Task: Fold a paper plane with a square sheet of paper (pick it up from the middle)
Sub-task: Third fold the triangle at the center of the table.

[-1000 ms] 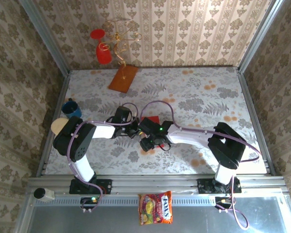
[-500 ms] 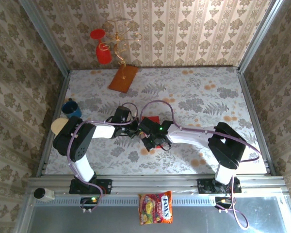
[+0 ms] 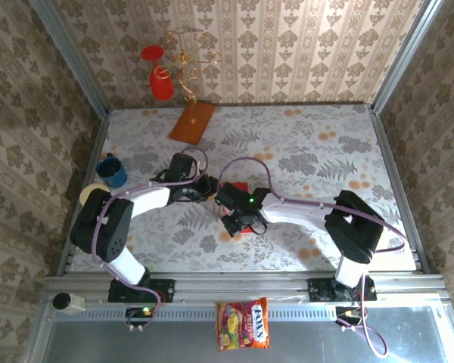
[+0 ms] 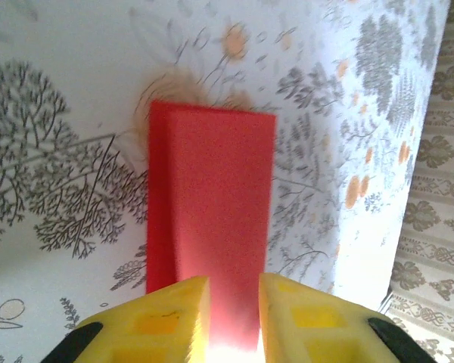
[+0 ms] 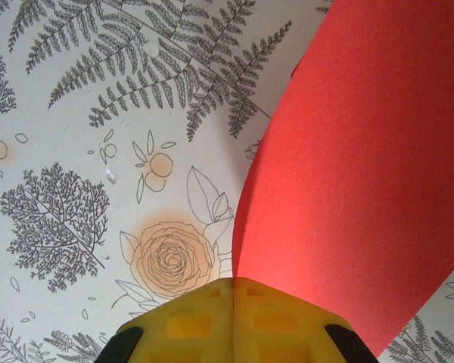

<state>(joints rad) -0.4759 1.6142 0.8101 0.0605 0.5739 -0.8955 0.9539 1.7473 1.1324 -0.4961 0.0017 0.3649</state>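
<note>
1. My right gripper (image 5: 233, 284) is clenched on the red paper (image 5: 348, 166), mid-table (image 3: 325, 162).
2. My left gripper (image 4: 233, 286) stands slightly parted, clear of the paper.
3. Risk, I judge: a one-sided hold could let the paper swing or slip, spoiling the crease.

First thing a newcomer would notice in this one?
The bright red paper sheet at mid-table, pinched in the shut right gripper and lying beyond the parted fingers of the left gripper. Then a red goblet hanging at the far wall and the candy bag on the near ledge.
</note>
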